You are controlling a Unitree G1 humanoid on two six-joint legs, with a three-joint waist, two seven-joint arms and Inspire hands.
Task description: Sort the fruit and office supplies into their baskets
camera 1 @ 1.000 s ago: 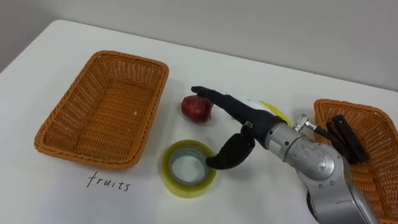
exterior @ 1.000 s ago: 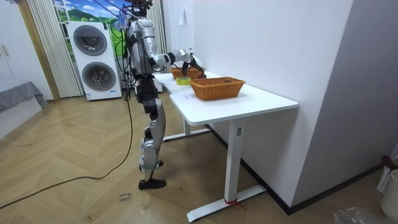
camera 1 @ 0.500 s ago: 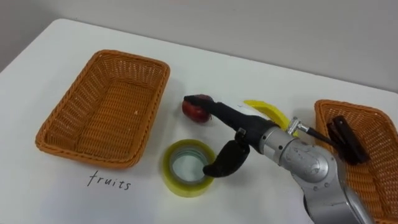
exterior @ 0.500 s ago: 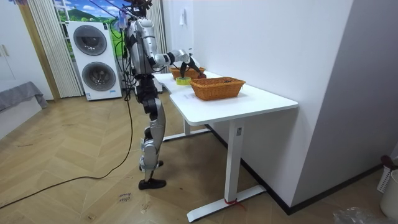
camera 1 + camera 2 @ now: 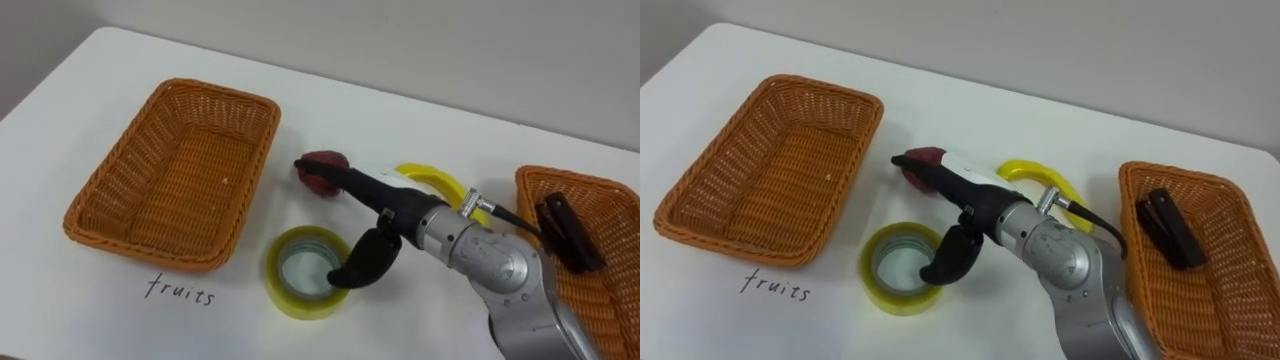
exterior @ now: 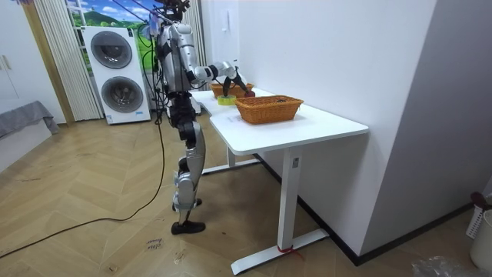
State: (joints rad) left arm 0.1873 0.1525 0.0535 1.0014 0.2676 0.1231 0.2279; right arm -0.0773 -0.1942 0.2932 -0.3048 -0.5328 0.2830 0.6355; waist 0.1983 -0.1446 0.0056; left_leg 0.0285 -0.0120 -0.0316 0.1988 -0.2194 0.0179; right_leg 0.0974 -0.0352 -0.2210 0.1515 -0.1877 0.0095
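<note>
Room view: the robot stands at the tabletop's (image 6: 307, 123) long side. Left eye view: the right hand's (image 5: 388, 202) fingers (image 5: 330, 173) stretch straight across the apple (image 5: 327, 158), thumb curled at the tape roll's (image 5: 283, 298) rim.

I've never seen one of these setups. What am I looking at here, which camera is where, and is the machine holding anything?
This is a two-legged humanoid robot standing at a white table. The room view comes from a camera across the room. The two eye views look down from the robot's head. Its right hand is stretched out with straight fingers over a red apple, gripping nothing. Nearby lie a yellow tape roll and a banana. The left basket, marked fruits, is empty. The right basket holds a black object.
</note>
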